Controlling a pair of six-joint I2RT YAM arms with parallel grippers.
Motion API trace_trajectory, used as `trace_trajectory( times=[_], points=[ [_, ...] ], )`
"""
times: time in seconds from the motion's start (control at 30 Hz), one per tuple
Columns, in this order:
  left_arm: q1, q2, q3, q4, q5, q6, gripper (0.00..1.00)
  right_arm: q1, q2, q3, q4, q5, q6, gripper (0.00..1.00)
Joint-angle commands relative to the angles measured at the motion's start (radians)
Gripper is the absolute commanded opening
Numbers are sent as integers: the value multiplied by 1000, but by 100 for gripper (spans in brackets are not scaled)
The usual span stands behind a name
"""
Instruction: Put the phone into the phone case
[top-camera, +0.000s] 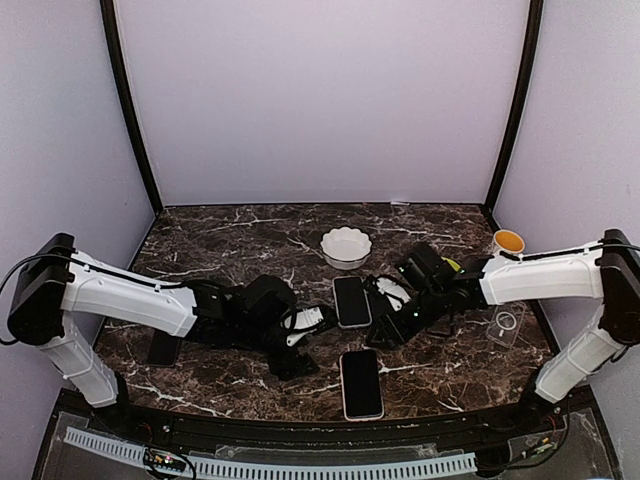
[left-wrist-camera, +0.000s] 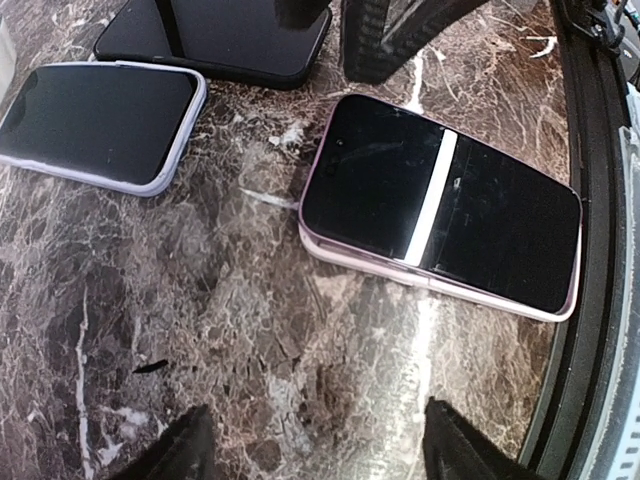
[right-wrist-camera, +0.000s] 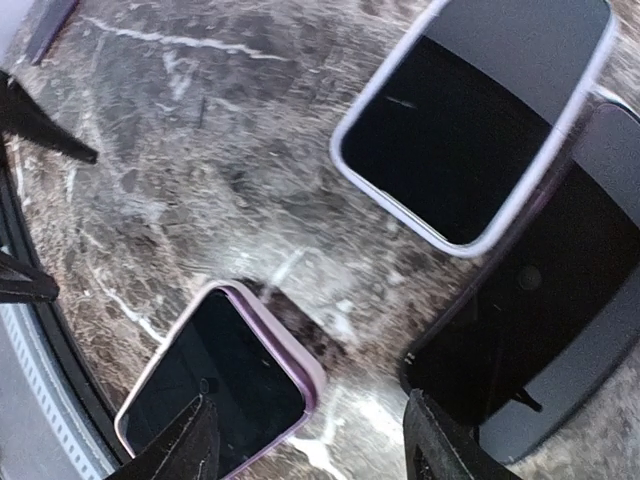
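The left end effector (left-wrist-camera: 315, 410) and right end effector (right-wrist-camera: 310, 400) are hovering open, empty; the glossy black phone (left-wrist-camera: 440, 205) is seemingly needing even pressing into its pink plastic case (left-wrist-camera: 358, 264).

The table (top-camera: 230, 225) is dark marble veined white. The near phone (top-camera: 361, 384) has a black screen edged pink; the far phone (top-camera: 351, 301), lilac. The bowl (top-camera: 346, 246) is white.

Probably a robot lab booth: plain pale walls (top-camera: 320, 100) box in a marbled tabletop (top-camera: 230, 225), a slotted cable duct (top-camera: 300, 466) along its edge.
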Motion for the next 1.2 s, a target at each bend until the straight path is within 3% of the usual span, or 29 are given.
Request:
trace_trajectory(
  times=[0.0, 0.13, 0.37, 0.73, 0.9, 0.97, 1.03, 1.17],
  points=[
    [-8, 43, 30, -22, 5, 56, 65, 45, -49, -45, -25, 94, 174, 58],
    [-9, 94, 54, -15, 31, 68, 49, 150, -63, -127, 77, 97, 336, 44],
    [-21, 155, 80, 7, 76, 84, 46, 261, -65, -222, 183, 136, 506, 18],
    [-22, 195, 98, 41, 91, 84, 43, 384, 66, -214, -24, 316, 614, 11],
    [-15, 151, 93, 38, 39, 67, 39, 386, -28, -88, -153, 376, 556, 31],
    [7, 104, 96, 4, 25, 54, 39, 397, -52, -26, -179, 394, 555, 52],
    [31, 52, 103, -51, -7, 40, 41, 426, -48, 46, -236, 465, 576, 65],
    [78, -36, 99, -144, -64, -8, 48, 489, 33, 137, -297, 542, 661, 80]
  ],
)
